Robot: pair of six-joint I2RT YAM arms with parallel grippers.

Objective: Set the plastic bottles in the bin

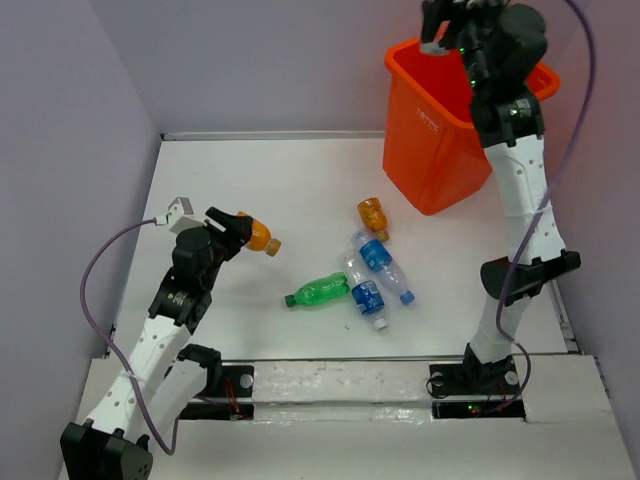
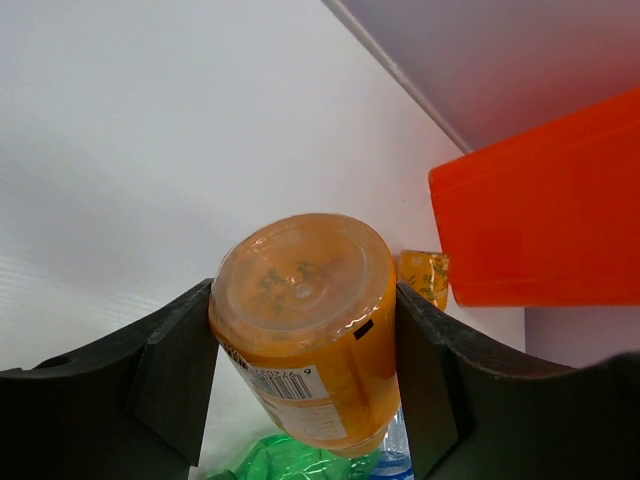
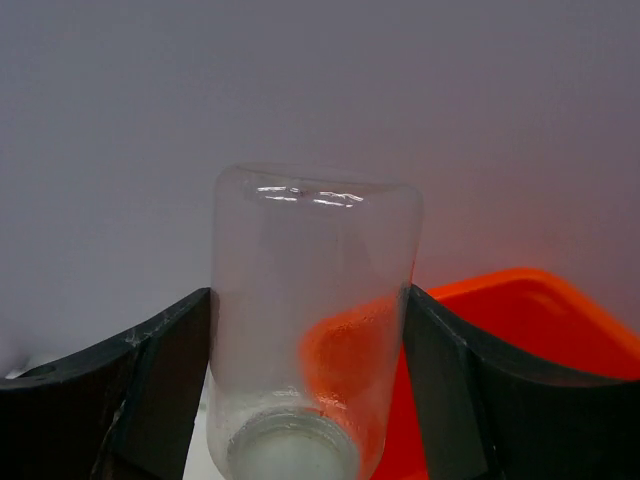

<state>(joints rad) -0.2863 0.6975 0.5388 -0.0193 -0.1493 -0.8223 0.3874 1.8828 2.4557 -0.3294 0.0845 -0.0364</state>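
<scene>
My left gripper (image 1: 243,236) is shut on an orange bottle (image 1: 260,238), held above the table's left part; in the left wrist view the orange bottle (image 2: 305,320) sits between both fingers. My right gripper (image 1: 440,28) is raised over the orange bin (image 1: 425,140) at the back right and is shut on a plain clear bottle (image 3: 312,330). The bin's rim (image 3: 520,300) shows behind it. On the table lie a second orange bottle (image 1: 373,217), a green bottle (image 1: 320,291) and two blue-labelled clear bottles (image 1: 382,263) (image 1: 364,293).
Lilac walls enclose the table on the left, back and right. The bin's side (image 2: 540,210) shows in the left wrist view beyond the held bottle. The arm bases stand at the near edge.
</scene>
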